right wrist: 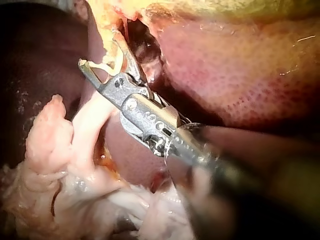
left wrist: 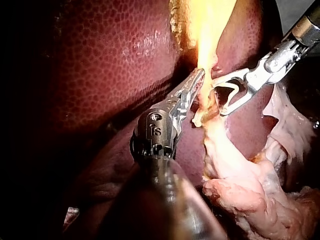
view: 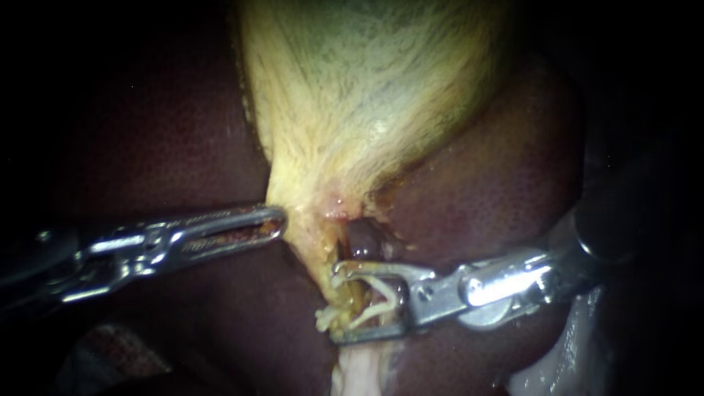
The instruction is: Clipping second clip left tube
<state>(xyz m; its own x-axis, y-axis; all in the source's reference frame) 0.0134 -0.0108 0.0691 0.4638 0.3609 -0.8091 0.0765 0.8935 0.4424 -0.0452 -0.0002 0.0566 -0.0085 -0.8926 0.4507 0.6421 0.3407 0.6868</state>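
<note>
The yellowish gallbladder [view: 367, 95] narrows to a neck that runs down into a yellowish tube [view: 320, 258] over the dark red liver [view: 499, 183]. My left instrument [view: 279, 220] comes in from the left, and its slotted jaws lie together on the edge of the gallbladder's neck [left wrist: 199, 77]. My right instrument [view: 339, 304] holds its jaws wide apart with a white V-shaped clip [view: 378, 297] seated between them. These jaws straddle the tube just below the neck [left wrist: 218, 98]. In the right wrist view the clip [right wrist: 107, 65] sits between the spread jaws [right wrist: 98, 50], against the yellow tissue.
A dark opening [view: 363, 238] shows behind the tube, just above the right instrument's upper jaw. Pale, fatty tissue [left wrist: 240, 190] hangs below the tube and spreads under the right instrument's shaft [right wrist: 75, 190]. Liver surrounds the site on both sides.
</note>
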